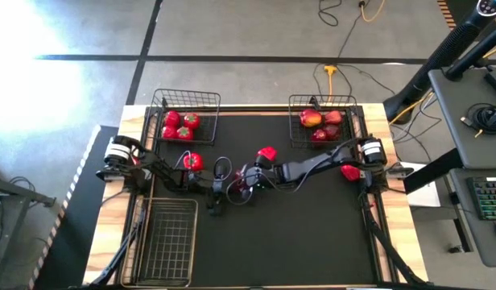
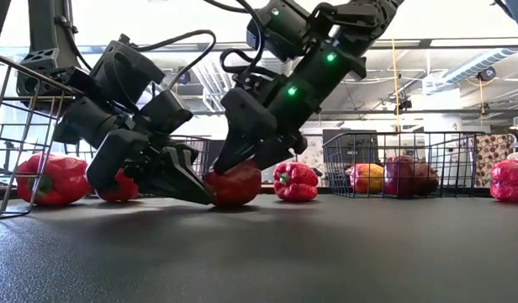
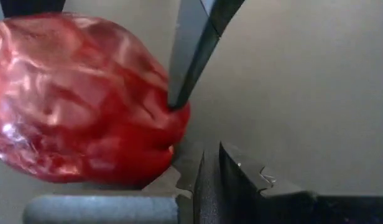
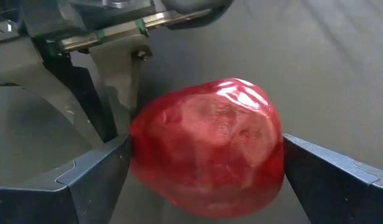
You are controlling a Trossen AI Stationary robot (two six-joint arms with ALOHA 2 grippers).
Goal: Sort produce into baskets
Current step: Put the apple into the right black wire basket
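Observation:
A round red fruit point(image 2: 234, 185) sits on the black mat at the table's middle. It also shows in the high view point(image 1: 245, 184). My right gripper point(image 2: 242, 160) comes down on it from above, a finger on each side point(image 4: 207, 168). My left gripper point(image 2: 200, 192) is shut, low at the fruit's left side, and also shows in the high view point(image 1: 220, 189). Loose red peppers lie on the mat point(image 1: 266, 153), point(image 1: 192, 161), point(image 1: 350, 171). The far left basket point(image 1: 185, 103) holds red peppers, and the far right basket point(image 1: 322, 102) holds apples. The long basket point(image 1: 169, 238) is at the near left. My left gripper's shut fingertips lie against the fruit's lower left side point(image 2: 211, 196), slanting down from the table's left. The fruit is in front of the fingers, not between them. My right gripper pinches the fruit's two opposite sides point(image 4: 137, 155) between its two fingers point(image 4: 86, 180). It slants down from above and from the table's right. The fruit's underside rests on the mat.
The two grippers stand close together over the mat's middle. The pepper point(image 2: 295, 181) lies just behind the held fruit. Bare mat lies toward the near edge and the near right. Cables and desks stand beyond the table.

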